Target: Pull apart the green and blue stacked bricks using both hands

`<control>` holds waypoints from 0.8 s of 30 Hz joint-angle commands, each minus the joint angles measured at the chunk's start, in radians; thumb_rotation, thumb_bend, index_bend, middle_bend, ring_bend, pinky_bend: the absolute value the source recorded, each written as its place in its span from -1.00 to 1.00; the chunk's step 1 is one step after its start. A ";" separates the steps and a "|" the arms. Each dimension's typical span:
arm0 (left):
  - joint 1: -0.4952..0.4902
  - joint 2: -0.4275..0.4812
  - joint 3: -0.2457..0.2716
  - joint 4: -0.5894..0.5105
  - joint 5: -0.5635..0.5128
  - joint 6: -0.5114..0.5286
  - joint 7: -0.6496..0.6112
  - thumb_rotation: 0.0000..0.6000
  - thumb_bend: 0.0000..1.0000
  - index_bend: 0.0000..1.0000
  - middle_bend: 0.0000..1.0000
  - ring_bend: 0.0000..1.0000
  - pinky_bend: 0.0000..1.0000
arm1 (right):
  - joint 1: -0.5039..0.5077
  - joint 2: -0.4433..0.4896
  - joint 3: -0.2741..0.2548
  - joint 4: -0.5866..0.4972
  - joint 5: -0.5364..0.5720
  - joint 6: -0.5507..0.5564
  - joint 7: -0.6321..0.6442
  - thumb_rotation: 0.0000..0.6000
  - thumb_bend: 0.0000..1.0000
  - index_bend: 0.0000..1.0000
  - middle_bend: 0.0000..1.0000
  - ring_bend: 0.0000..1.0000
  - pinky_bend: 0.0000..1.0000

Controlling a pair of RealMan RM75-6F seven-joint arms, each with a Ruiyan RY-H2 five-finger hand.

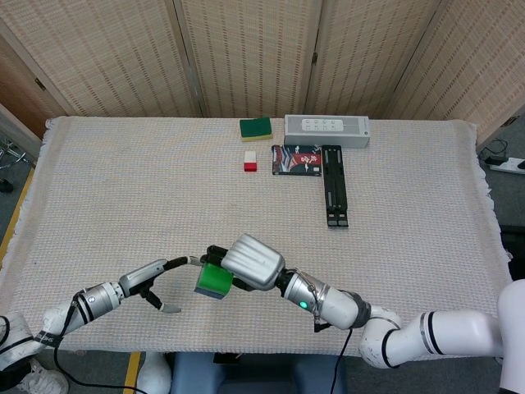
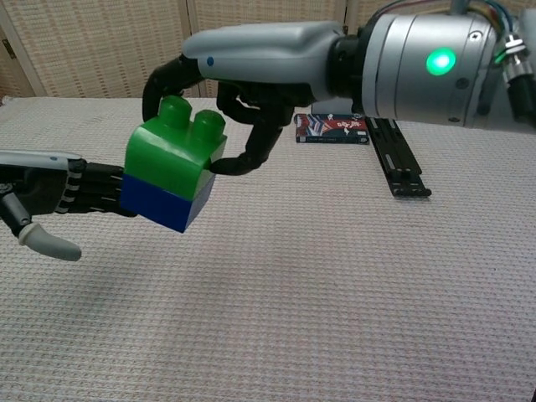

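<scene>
Overhead, woven cloth-covered table, wicker screens.

1. a woven cream table cloth covers the table.
2. a green sponge lies near the far edge.
3. a white oblong device with buttons lies just right of the sponge.
4. a small red-and-white block sits in front of the sponge.
5. a dark printed packet, perhaps a snack wrapper, lies right of that block.
6. a black folding stand lies flat beside the packet.
7. woven screen panels stand behind the table.
</scene>
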 commanded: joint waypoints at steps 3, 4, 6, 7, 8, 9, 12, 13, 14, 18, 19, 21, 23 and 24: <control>-0.051 -0.029 0.022 0.047 -0.001 0.048 -0.118 1.00 -0.55 -0.66 -0.76 -1.00 -0.96 | 0.004 -0.009 -0.005 0.010 0.010 -0.006 -0.001 1.00 -0.19 0.89 0.65 0.63 0.91; -0.058 -0.029 0.026 0.048 0.003 0.054 -0.128 1.00 -0.55 -0.66 -0.76 -1.00 -0.96 | 0.005 -0.012 -0.005 0.014 0.011 -0.006 0.000 1.00 -0.19 0.89 0.65 0.63 0.91; -0.073 -0.028 0.036 0.045 0.009 0.062 -0.146 1.00 -0.55 -0.66 -0.76 -1.00 -0.96 | 0.008 -0.021 -0.005 0.023 0.011 -0.007 0.004 1.00 -0.19 0.89 0.65 0.63 0.91; -0.079 -0.029 0.040 0.044 0.010 0.064 -0.153 1.00 -0.55 -0.66 -0.76 -1.00 -0.96 | 0.010 -0.025 -0.005 0.026 0.011 -0.007 0.007 1.00 -0.19 0.89 0.65 0.63 0.91; -0.086 -0.030 0.045 0.044 0.012 0.063 -0.160 1.00 -0.55 -0.66 -0.76 -1.00 -0.96 | 0.011 -0.029 -0.005 0.029 0.010 -0.008 0.009 1.00 -0.19 0.89 0.65 0.63 0.91; -0.096 -0.032 0.052 0.045 0.014 0.060 -0.169 1.00 -0.55 -0.66 -0.76 -1.00 -0.96 | 0.013 -0.034 -0.005 0.033 0.009 -0.009 0.010 1.00 -0.19 0.89 0.65 0.63 0.91; -0.109 -0.040 0.065 0.052 0.013 0.058 -0.177 1.00 -0.55 -0.65 -0.76 -1.00 -0.96 | 0.016 -0.042 -0.004 0.039 0.006 -0.008 0.015 1.00 -0.19 0.89 0.65 0.63 0.91; -0.113 -0.044 0.070 0.055 0.011 0.057 -0.175 1.00 -0.55 -0.65 -0.76 -1.00 -0.96 | 0.017 -0.043 -0.002 0.039 0.005 -0.007 0.016 1.00 -0.19 0.89 0.65 0.63 0.91; -0.115 -0.046 0.074 0.058 0.010 0.057 -0.174 1.00 -0.55 -0.65 -0.76 -1.00 -0.96 | 0.018 -0.044 -0.001 0.039 0.004 -0.006 0.018 1.00 -0.19 0.89 0.65 0.63 0.91; -0.119 -0.054 0.089 0.068 -0.006 0.058 -0.170 1.00 -0.55 -0.65 -0.76 -1.00 -0.96 | 0.018 -0.045 0.000 0.040 0.002 0.000 0.023 1.00 -0.19 0.89 0.65 0.63 0.91; -0.120 -0.056 0.091 0.071 -0.009 0.059 -0.172 1.00 -0.55 -0.65 -0.76 -1.00 -0.96 | 0.018 -0.045 -0.001 0.042 0.002 -0.001 0.022 1.00 -0.19 0.89 0.65 0.63 0.91; -0.123 -0.059 0.096 0.075 -0.014 0.062 -0.176 1.00 -0.55 -0.64 -0.76 -1.00 -0.96 | 0.018 -0.046 -0.003 0.044 0.004 -0.002 0.022 1.00 -0.19 0.89 0.65 0.63 0.91; -0.129 -0.059 0.101 0.076 -0.023 0.056 -0.181 1.00 -0.55 -0.61 -0.75 -1.00 -0.95 | 0.019 -0.049 -0.005 0.049 0.005 -0.002 0.020 1.00 -0.19 0.89 0.65 0.63 0.91; -0.131 -0.060 0.102 0.074 -0.031 0.050 -0.178 1.00 -0.55 -0.58 -0.72 -1.00 -0.94 | 0.020 -0.050 -0.005 0.050 0.007 -0.003 0.020 1.00 -0.19 0.89 0.65 0.63 0.91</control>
